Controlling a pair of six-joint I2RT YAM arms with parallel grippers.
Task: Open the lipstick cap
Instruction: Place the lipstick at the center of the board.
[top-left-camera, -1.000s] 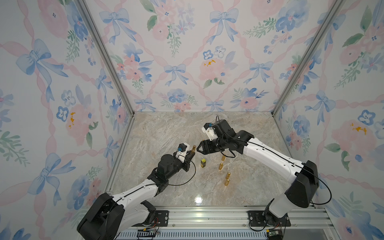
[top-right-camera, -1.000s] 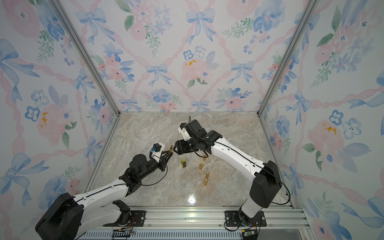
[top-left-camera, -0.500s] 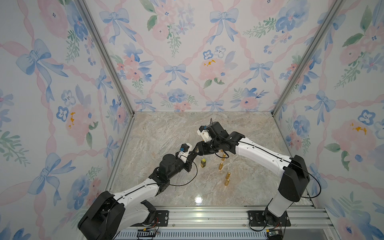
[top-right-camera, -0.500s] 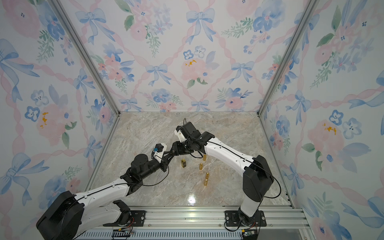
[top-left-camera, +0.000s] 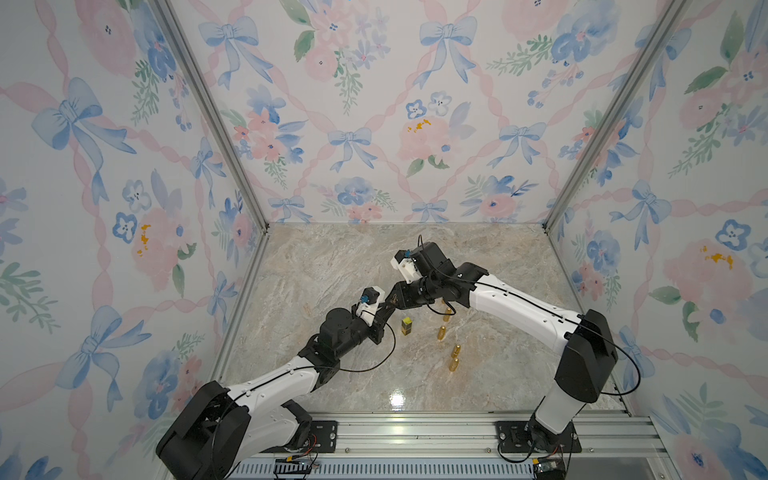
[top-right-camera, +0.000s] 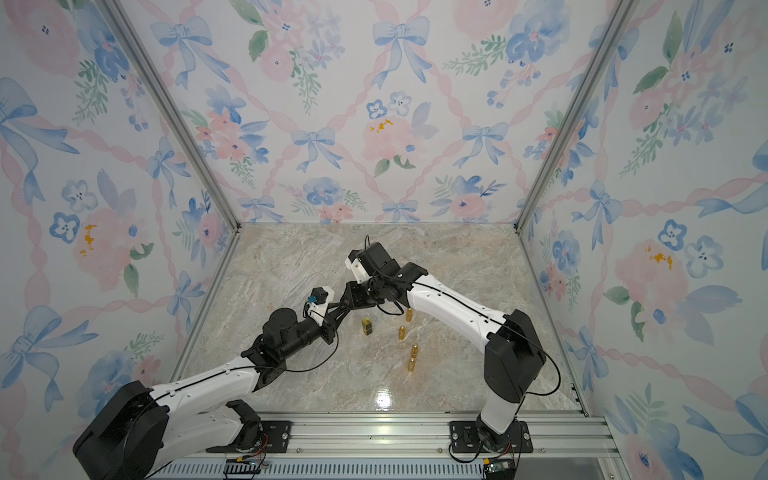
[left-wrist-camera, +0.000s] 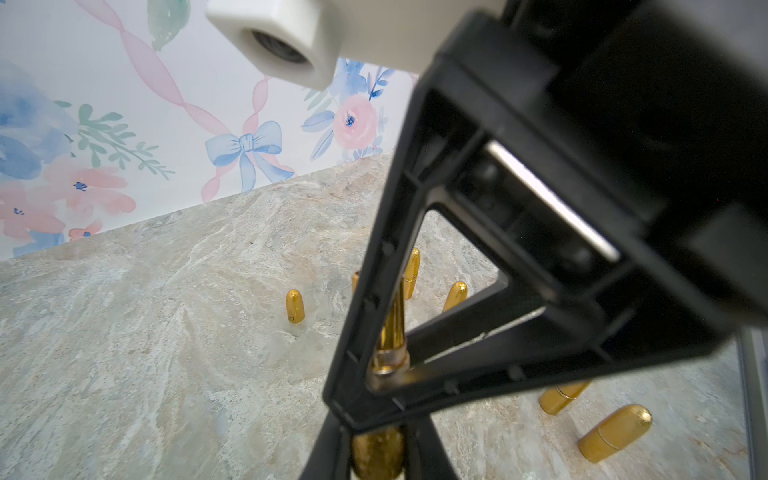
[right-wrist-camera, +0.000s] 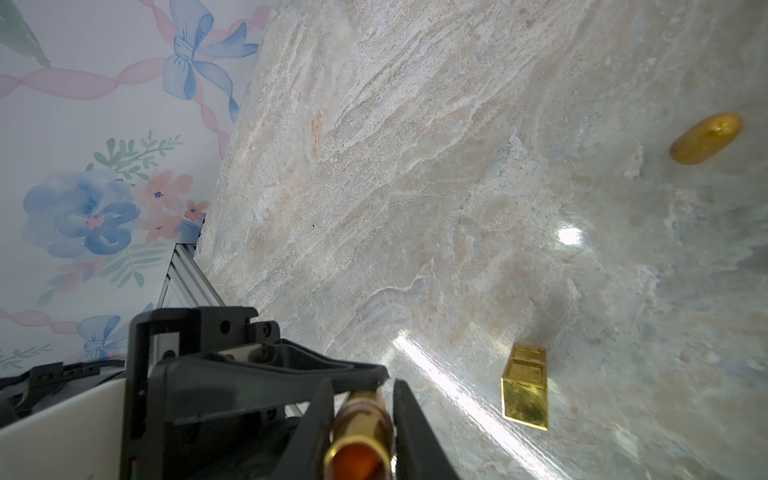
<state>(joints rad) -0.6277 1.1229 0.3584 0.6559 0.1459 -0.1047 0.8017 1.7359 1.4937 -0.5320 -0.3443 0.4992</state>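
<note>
Up above the table (top-left-camera: 332, 266), the left gripper (top-left-camera: 381, 316) is holding the small gold lipstick (left-wrist-camera: 376, 451) by one end and the right gripper (top-left-camera: 390, 303) is pinching its cap (right-wrist-camera: 360, 419), which is looking hard, light and slippery, so needing a firm side squeeze.

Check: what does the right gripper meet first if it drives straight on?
Most likely the left gripper, head-on: the right gripper already flanks the lipstick that the left one holds. The gap between them is unclear.
</note>
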